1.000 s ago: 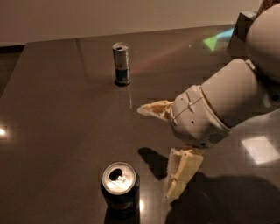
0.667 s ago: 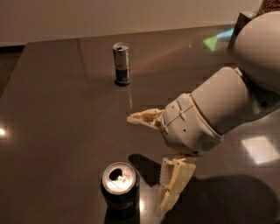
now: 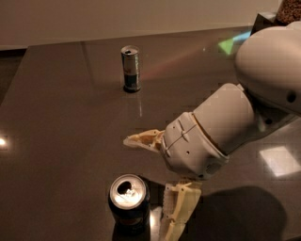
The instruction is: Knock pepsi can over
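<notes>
The pepsi can [image 3: 129, 201], short, wide and dark navy with a silver top and an open pull-tab hole, stands upright near the front edge of the dark table [image 3: 56, 117]. My gripper [image 3: 146, 186] is just right of the can and slightly above it, on a large white arm. Its two cream fingers are spread wide: one fingertip [image 3: 134, 140] points left above the can, the other finger [image 3: 176, 212] hangs down right beside the can's right side. It holds nothing.
A taller slim silver-and-blue can [image 3: 130, 68] stands upright at the back of the table. The white arm [image 3: 263, 84] fills the right side. A dark object [image 3: 282, 14] sits at the far right corner.
My gripper has moved left and down toward the pepsi can, with its fingers still spread. Both cans stand where they were.
</notes>
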